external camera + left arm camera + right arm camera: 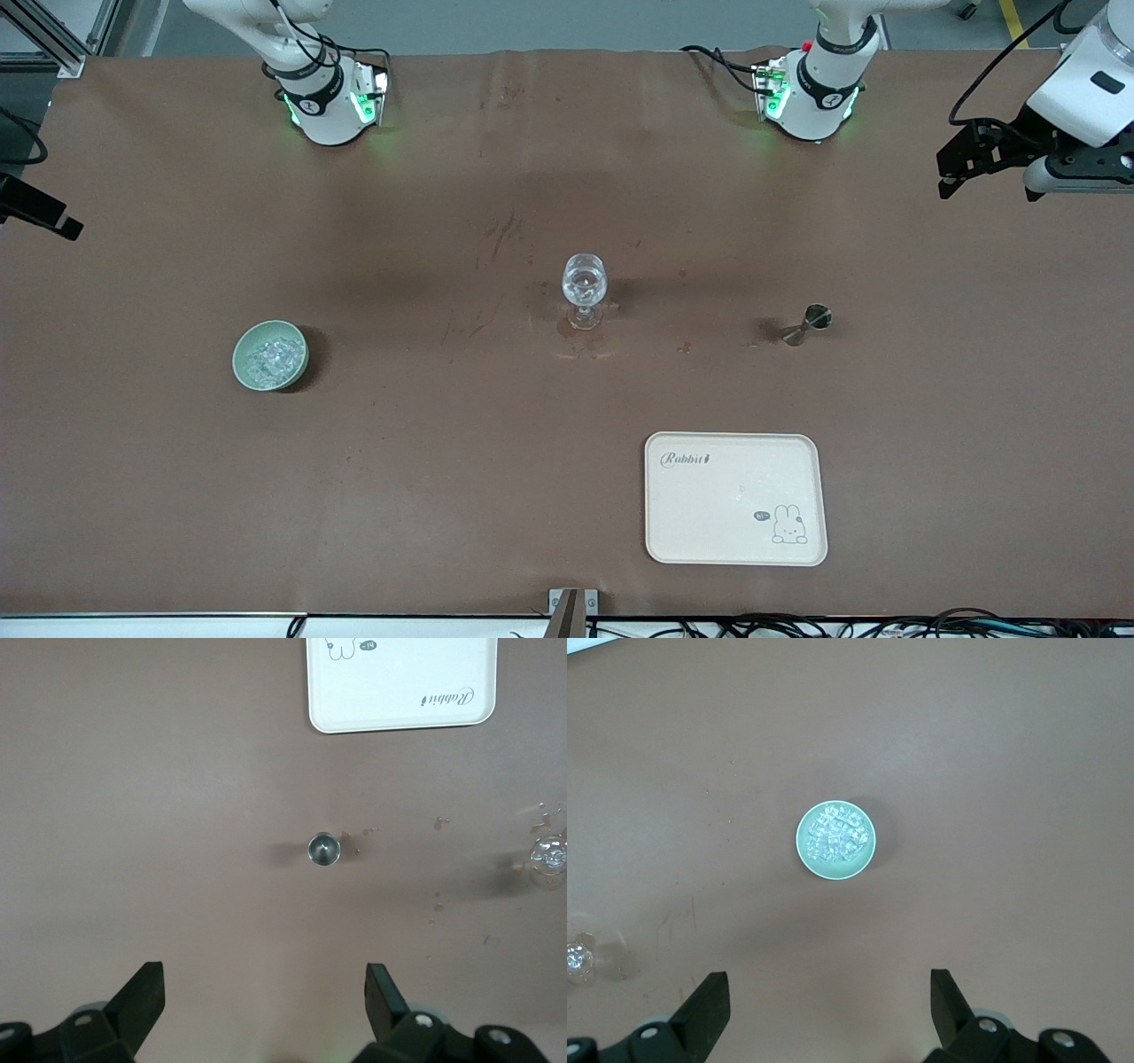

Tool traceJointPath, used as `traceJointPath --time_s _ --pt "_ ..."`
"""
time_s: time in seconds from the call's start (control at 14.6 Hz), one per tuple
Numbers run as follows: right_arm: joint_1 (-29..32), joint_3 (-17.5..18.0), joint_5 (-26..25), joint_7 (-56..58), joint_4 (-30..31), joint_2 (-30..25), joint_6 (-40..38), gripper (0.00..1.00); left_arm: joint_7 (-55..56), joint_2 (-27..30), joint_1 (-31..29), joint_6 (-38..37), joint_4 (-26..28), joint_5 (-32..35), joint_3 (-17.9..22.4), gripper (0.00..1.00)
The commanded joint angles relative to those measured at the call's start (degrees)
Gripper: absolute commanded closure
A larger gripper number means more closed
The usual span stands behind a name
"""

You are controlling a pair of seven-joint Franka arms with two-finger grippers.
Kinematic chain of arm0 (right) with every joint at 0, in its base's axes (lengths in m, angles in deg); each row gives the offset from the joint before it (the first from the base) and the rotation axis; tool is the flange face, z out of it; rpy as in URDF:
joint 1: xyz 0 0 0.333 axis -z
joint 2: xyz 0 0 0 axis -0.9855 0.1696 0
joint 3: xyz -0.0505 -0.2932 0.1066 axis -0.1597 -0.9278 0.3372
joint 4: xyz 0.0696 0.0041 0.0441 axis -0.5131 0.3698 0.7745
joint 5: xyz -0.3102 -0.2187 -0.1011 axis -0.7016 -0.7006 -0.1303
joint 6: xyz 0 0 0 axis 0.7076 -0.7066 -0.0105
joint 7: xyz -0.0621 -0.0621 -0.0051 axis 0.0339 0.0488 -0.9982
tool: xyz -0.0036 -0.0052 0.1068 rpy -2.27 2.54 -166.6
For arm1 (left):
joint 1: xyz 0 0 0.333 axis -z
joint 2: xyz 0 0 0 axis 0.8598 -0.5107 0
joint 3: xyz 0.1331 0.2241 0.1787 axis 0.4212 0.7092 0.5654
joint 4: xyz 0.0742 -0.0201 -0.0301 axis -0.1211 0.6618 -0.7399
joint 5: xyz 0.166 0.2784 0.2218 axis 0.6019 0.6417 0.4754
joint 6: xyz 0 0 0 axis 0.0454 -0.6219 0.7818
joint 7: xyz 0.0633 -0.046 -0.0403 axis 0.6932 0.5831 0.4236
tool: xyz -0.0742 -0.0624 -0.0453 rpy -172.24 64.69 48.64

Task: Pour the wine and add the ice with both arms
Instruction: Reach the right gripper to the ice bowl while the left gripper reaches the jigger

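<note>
Ice: small clear chunks (pixel 836 835) heaped in pale green bowl (pixel 808 857), frame centre.
Right pincer (pixel 824 1010): mine, released, high over bowl; descend straight.
Left pincer (pixel 266 1010): released, over small steel jigger (pixel 323 849), waiting.

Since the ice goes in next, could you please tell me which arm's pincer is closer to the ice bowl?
Right. The right pincer hangs open high above the bowl of ice; the left pincer, also open, hangs over the table's other end.
</note>
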Motion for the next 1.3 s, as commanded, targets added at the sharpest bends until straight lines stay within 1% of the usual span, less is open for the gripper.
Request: traceJointPath --time_s 0.0,0.14,0.21,0.34,0.41,0.62,0.75,0.89,1.09,1.16,1.23 --pt "0.3 -0.1 0.8 0.8 0.3 -0.3 -0.4 0.00 0.0 0.5 -0.1 0.3 0.2 0.9 -0.1 0.00" --pt "0.3 -0.1 0.7 0.8 0.3 -0.3 -0.3 0.00 0.2 0.4 -0.2 0.4 -0.5 1.1 0.0 0.00" --pt "0.5 -0.1 0.7 0.9 0.2 -0.3 -0.4 0.00 0.1 -0.8 -0.1 0.4 -1.8 1.4 0.0 0.00" --pt "0.6 -0.1 0.8 1.0 -0.2 0.0 -0.3 0.00 -1.1 -6.5 -1.4 0.4 -7.3 1.6 0.1 0.00" --pt "0.6 -0.2 0.9 1.1 -0.2 0.1 -0.4 0.00 -1.9 -8.1 -2.0 0.3 -8.6 1.5 0.1 0.00" --pt "0.4 -0.1 0.6 1.1 0.8 0.2 -0.6 0.00 -2.2 -10.7 -3.3 0.3 -8.6 0.5 0.1 0.00" --pt "0.3 -0.2 0.6 4.8 4.5 0.3 1.0 0.00 -1.2 -13.8 -3.2 0.3 -8.5 0.5 0.1 0.00" --pt "0.2 -0.1 0.6 5.6 9.7 0.2 5.4 0.00 1.5 -18.1 -3.4 0.4 -8.3 -1.0 0.1 0.00" --pt "0.1 -0.1 0.7 5.9 18.3 0.3 13.5 0.00 10.0 -24.0 -4.9 1.1 -7.5 -3.3 0.1 0.03" --pt "-0.1 0.0 0.8 5.9 21.3 0.3 17.1 0.00 11.5 -25.7 -5.6 1.9 -7.1 -4.5 0.1 0.03" --pt "-0.1 1.1 0.7 5.9 24.9 0.6 22.1 0.00 13.1 -27.9 -7.5 2.6 -6.4 -6.3 0.1 0.03"
